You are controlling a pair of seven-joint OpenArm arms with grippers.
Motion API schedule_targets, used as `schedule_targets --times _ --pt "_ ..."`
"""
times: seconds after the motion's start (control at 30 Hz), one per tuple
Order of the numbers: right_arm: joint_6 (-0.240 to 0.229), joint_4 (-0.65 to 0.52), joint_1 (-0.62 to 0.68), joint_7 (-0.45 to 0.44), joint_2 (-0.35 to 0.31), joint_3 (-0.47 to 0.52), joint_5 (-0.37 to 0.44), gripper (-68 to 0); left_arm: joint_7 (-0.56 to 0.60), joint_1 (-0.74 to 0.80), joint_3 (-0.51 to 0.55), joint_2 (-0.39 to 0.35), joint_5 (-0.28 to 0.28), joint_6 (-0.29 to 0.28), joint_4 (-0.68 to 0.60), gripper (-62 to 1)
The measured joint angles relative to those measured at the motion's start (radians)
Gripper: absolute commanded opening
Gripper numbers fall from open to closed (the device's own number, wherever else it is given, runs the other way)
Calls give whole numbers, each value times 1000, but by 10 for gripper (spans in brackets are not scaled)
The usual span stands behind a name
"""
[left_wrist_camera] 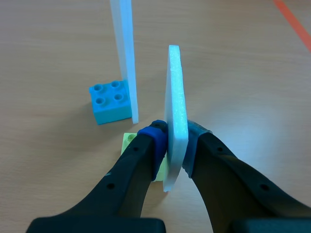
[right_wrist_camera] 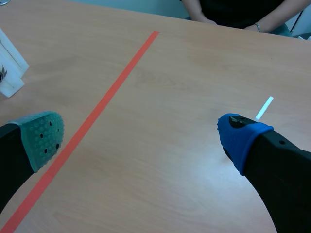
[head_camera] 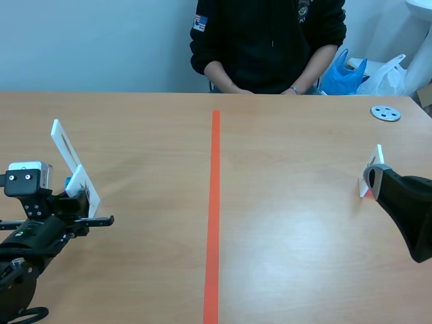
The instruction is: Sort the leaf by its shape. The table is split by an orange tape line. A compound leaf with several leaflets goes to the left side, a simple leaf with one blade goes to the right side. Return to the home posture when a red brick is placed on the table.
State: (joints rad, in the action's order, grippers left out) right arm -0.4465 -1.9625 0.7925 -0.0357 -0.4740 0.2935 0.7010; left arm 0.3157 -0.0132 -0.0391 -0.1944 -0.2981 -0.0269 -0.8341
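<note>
- Worktop (head_camera: 304, 256): wooden, split by an orange tape line (head_camera: 214, 202). A person (head_camera: 270, 40) sits at the far edge. No red brick is in view.
- Right claw (right_wrist_camera: 141, 133): wide open and holding nothing. It sits low over the right half, near a white card (head_camera: 373, 162) standing there.
- Left claw (left_wrist_camera: 175, 138): closed on the leaf card (left_wrist_camera: 175, 92), with both pads pressed flat on its two faces. It is over the left half of the worktop, well apart from the tape line.
- Leaf card: white foam board with its thin edge toward the wrist camera. No leaf print can be read, so the leaf shape cannot be checked.
- Orientation: the card stands on edge, near upright. Its long axis rises from the worktop, leaning slightly in the scene view. The broad faces look sideways, one toward the tape line.
- Neighbour card (left_wrist_camera: 124, 53): upright in a blue brick (left_wrist_camera: 108, 101), just beside the held card, with faces roughly parallel to it.
- Yellow-green brick (left_wrist_camera: 130, 141): directly under the left claw. Whether it touches the card's lower edge cannot be told.
- Step in hand (judgement): either seating the card at the yellow-green brick or lifting it from there; which one cannot be told.
- Procedure: move straight along the long axis and hold the faces parallel to the neighbour card. Avoid any twist, and grip low so that the board does not swing.
</note>
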Motion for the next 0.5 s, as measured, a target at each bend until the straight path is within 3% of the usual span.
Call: schedule_targets --times 0.37,0.5 --pt "0 0 0 0 0 0 0 4 42 -4 -2 0 -2 19 1 -219" --pt "0 0 0 0 0 0 0 4 41 -3 -3 0 -2 19 -11 -177"
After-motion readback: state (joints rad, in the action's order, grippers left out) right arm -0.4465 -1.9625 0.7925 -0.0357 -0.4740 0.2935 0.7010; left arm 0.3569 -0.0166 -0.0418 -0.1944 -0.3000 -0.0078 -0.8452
